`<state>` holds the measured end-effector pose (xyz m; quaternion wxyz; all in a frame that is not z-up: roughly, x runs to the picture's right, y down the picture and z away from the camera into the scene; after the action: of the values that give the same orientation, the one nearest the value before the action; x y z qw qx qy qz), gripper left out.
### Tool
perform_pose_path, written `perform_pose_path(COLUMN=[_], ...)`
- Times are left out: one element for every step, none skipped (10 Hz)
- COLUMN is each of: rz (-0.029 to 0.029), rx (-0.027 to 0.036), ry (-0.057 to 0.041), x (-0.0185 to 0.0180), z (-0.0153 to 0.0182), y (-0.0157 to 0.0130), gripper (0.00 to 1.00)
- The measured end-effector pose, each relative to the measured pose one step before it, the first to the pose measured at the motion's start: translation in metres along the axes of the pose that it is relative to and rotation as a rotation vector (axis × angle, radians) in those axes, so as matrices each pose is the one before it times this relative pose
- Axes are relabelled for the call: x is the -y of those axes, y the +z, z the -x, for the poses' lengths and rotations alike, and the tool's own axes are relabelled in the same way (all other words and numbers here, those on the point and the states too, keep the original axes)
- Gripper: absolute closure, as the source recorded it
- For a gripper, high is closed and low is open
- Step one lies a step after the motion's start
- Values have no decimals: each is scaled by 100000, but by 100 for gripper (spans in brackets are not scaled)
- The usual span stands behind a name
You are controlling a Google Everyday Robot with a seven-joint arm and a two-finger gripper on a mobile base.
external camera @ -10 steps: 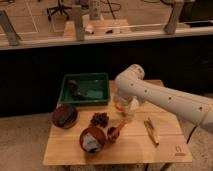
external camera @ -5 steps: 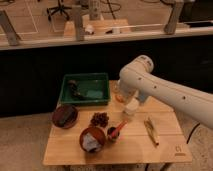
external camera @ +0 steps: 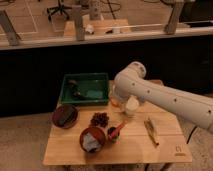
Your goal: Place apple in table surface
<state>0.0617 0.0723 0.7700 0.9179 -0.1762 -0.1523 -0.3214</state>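
Note:
The apple (external camera: 116, 103) shows as a small yellow-orange patch just left of the white cup (external camera: 132, 106), against the back middle of the light-wood table surface (external camera: 165, 142). It is partly covered by my white arm (external camera: 160, 97). The arm reaches in from the right and bends down over it. My gripper (external camera: 117, 98) is at the arm's lower end, right at the apple, and is mostly hidden by the wrist. I cannot tell whether the apple rests on the wood or hangs above it.
A green tray (external camera: 86, 90) sits at the back left. A dark bowl (external camera: 65, 116), a grape cluster (external camera: 100, 119), a red bowl with something white in it (external camera: 93, 139), a small red cup (external camera: 114, 133) and a long yellowish object (external camera: 151, 131) lie on the table. A logo mark (external camera: 178, 149) is at the front right corner.
The arm's elbow rose and swung a little right, then came back down. The arm's end stayed by the cup and apple. Other objects have not moved.

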Motion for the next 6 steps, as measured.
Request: perform_pose_path(rz=[830,2242,2200,1110,2663,1981], rx=[1651,2270,2170,1114,1769,1044], ry=[-808,-897,-511,-184,165,241], x=[-482,-878,-660,-310,-819,-534], z=[189,306,376,160,25,-26], y=[1017,1796,1711,834,1387,598], gripper=[81,81,81,81,81,81])
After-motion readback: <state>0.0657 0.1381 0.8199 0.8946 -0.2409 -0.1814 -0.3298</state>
